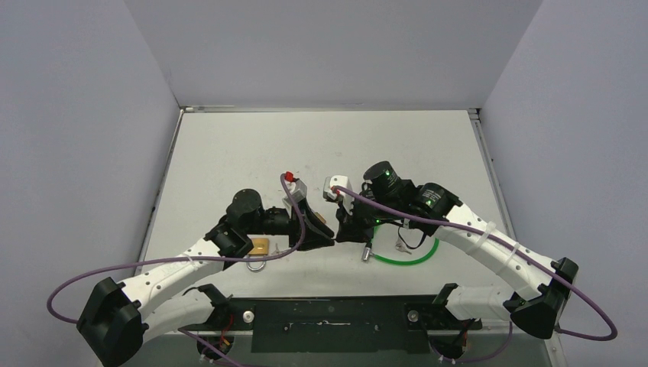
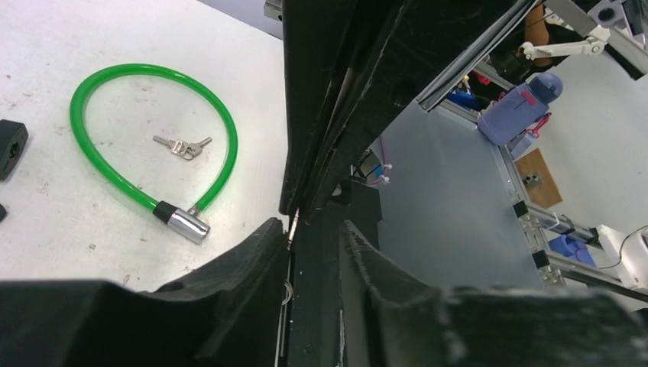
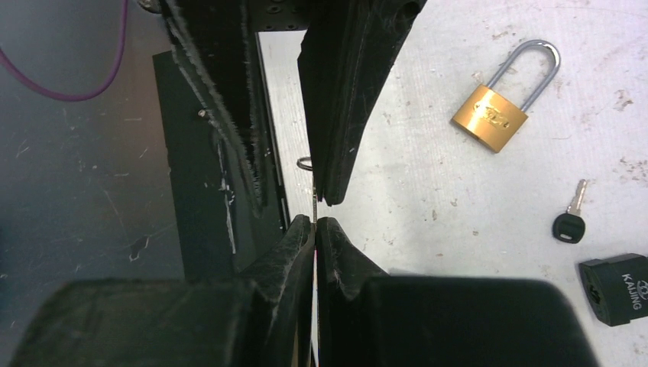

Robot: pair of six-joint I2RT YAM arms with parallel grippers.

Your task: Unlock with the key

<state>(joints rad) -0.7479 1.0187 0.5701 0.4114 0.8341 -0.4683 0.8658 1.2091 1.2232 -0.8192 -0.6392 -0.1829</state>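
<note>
1. Find the right claw [image 3: 315,223] pressed together, pinching the key [image 3: 314,200] edge-on, with the free end standing proud of the fingertips.
2. Note the small ring [image 3: 304,162] at that free end. Probably the head end, offered outward so that another grip can take it.
3. Find the left claw [image 2: 312,229] tip to tip with the right claw above the middle of the table [image 1: 229,153]. Fingers spread, one on each side of the key, with a gap showing and no pinch visible.
4. Read this arrangement as a handover: pinched low by one claw to leave room higher up for the other.
5. Locate the padlock [image 1: 261,246] at 8 o'clock from the meeting point in the top view. Lying flat beside the left arm, shackle shut, well clear of both claws.
6. Locate the green cable lock [image 2: 149,69] at 4 o'clock from the meeting point, likewise shut, with spare keys [image 2: 182,146] lying inside its loop.
7. Cannot tell from these views which lock matches the held key.
8. Disregard the black-headed key [image 3: 569,222] at 3 o'clock from the held key in the right wrist view, and the black block [image 3: 615,279] at 4 o'clock.
9. Treat unlocking as not yet begun: key in the air, no lock touched.
10. Beware of release before a firm second grip: thin, smooth metal, likely to slip or twist.
</note>
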